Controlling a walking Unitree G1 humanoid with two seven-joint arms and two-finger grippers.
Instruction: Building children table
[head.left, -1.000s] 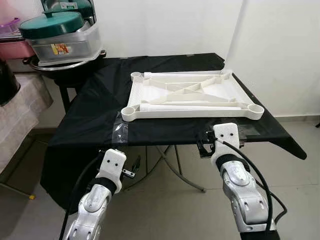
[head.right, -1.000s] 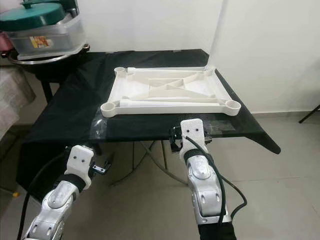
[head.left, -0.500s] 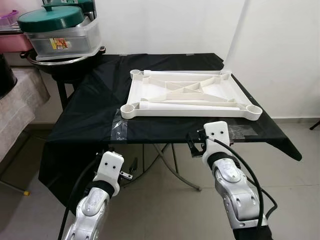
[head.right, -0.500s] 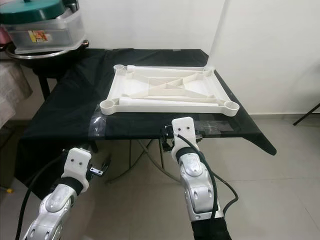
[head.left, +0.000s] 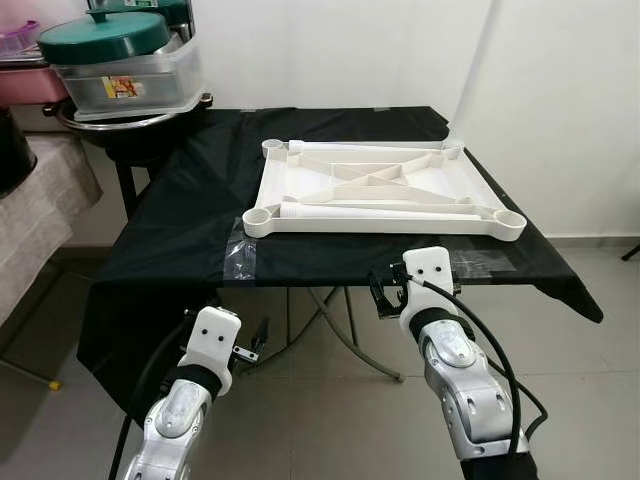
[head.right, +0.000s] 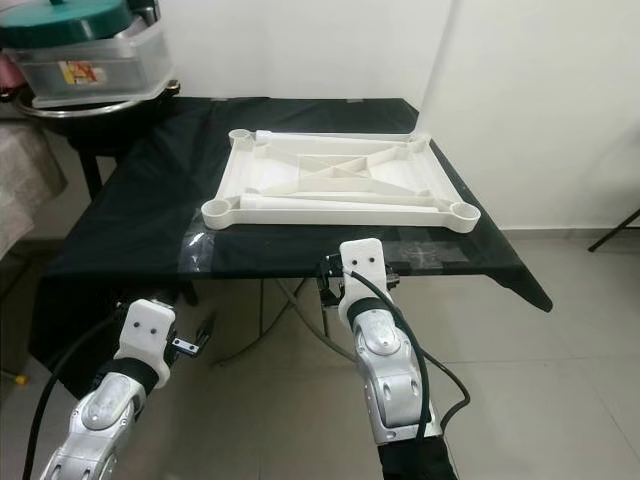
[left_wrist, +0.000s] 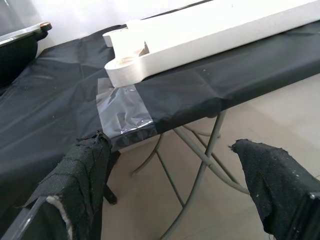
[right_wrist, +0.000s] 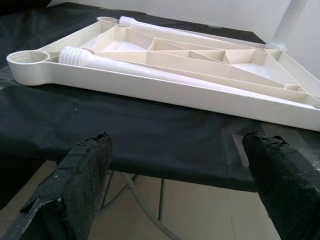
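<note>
1. Stood low before the black-covered table (head.left: 180, 230), left gripper (left_wrist: 170, 190) and right gripper (right_wrist: 175, 185) both spread wide, holding nothing.
2. Lay upside down further back: white tabletop (head.left: 375, 190), loose table leg (right_wrist: 150, 72) resting inside.
3. Looked like the start; next, reaching up for that leg.

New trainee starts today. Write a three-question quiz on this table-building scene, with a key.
1. True or false: the white tabletop lies upside down, ribs up, on the black-covered table.
2. Which gripper is nearer the table's front edge? A) left gripper B) right gripper
3. Fill in: a white leg rests on the tabletop, and each gripper's fingers are ____.

Key: 1 true. 2 B. 3 open; both wrist views show the fingers wide apart, holding nothing.
</note>
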